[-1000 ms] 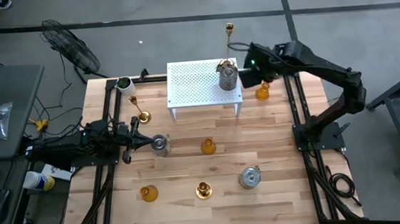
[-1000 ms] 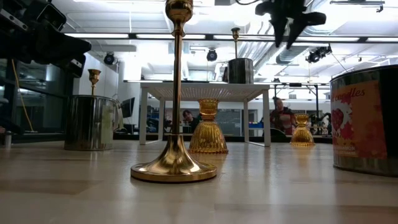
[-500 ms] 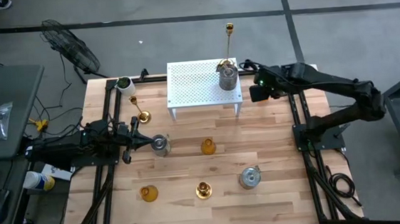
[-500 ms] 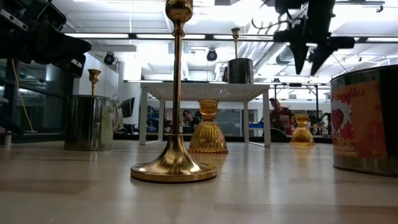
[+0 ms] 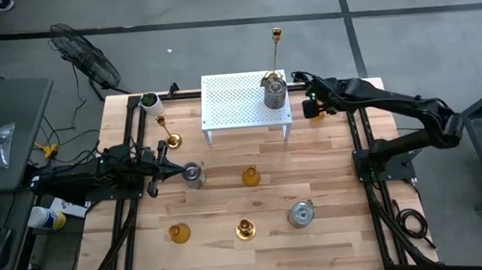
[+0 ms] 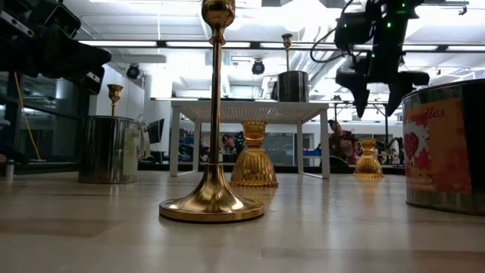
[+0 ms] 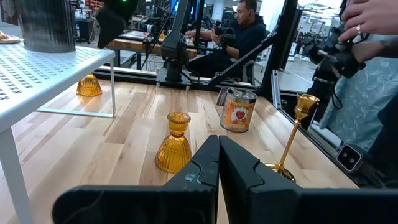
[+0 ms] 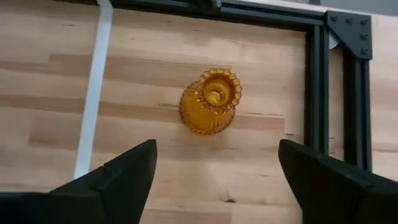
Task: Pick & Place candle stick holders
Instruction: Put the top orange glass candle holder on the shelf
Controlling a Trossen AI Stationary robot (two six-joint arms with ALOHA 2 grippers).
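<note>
Lettering reading "candles", in pink script with red-pink hearts, marks the label of the silver tin (image 6: 447, 148) nearest the low camera; no other writing is legible. The white perforated rack (image 5: 245, 102) serves as landmark throughout.

Nearest, well in front of the rack: an amber glass holder (image 5: 178, 234), a gold stemmed stick (image 5: 245, 229) and the labelled silver tin (image 5: 301, 213) stand in a row on the bench (image 5: 335, 231).

Closer to the rack's front edge: a second silver cup (image 5: 193, 174) and an amber holder (image 5: 250, 177). The left gripper (image 5: 164, 166) lies just beside that cup, on its side away from the amber holder, fingers (image 7: 205, 171) pressed together and holding nothing. A gold stick (image 5: 168, 141) leans off the rack's front left corner.

On the rack's right rear part: a third silver cup (image 5: 275, 93). Beside the rack's right edge: the third amber holder (image 8: 210, 101), upright on the bench. The right gripper (image 5: 303, 93) hangs above it, fingers (image 8: 121, 171) spread wide to either side, not touching the glass.

On the rack, at its rear edge: a gold stick (image 5: 276, 37). Off its rear left corner: a white cup (image 5: 150, 101).
</note>
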